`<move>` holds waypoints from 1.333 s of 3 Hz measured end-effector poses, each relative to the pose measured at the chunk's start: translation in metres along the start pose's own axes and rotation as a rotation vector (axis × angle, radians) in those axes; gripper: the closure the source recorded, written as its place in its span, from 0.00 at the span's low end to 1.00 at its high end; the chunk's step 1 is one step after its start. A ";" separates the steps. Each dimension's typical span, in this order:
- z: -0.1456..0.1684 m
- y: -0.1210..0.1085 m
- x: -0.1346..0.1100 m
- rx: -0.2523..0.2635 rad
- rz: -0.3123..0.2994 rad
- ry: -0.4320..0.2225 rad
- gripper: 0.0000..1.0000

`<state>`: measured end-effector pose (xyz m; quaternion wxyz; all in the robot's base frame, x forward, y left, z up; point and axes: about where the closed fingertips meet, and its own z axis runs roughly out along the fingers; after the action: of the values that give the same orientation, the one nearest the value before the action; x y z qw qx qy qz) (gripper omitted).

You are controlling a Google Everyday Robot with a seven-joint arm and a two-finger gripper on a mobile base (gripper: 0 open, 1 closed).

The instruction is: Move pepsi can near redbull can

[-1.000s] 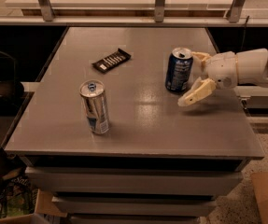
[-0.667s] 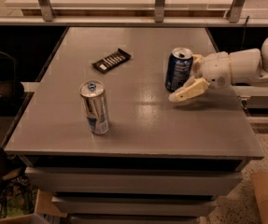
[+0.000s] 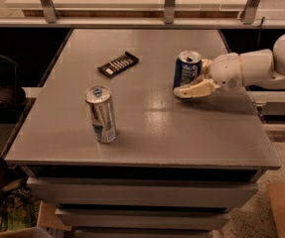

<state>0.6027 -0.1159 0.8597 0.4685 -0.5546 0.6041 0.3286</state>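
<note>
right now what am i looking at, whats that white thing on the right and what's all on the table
This is one picture from a single camera looking down on a grey table. The white thing reaching in from the right is a robot's arm. Its gripper, which serves as the hand, is right at the dark blue pepsi can. It does not hold the can yet. A slim silver redbull can stands front left, and a dark snack bar lies flat further back.
</note>
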 end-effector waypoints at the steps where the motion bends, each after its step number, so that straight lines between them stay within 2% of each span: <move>1: -0.002 0.002 -0.009 -0.039 -0.008 -0.011 0.88; 2: -0.002 0.018 -0.031 -0.115 -0.027 -0.050 1.00; 3: 0.000 0.018 -0.032 -0.118 -0.029 -0.055 1.00; 4: 0.013 0.031 -0.038 -0.148 -0.033 -0.087 1.00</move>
<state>0.5729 -0.0846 0.8868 0.4576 -0.5827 0.5480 0.3883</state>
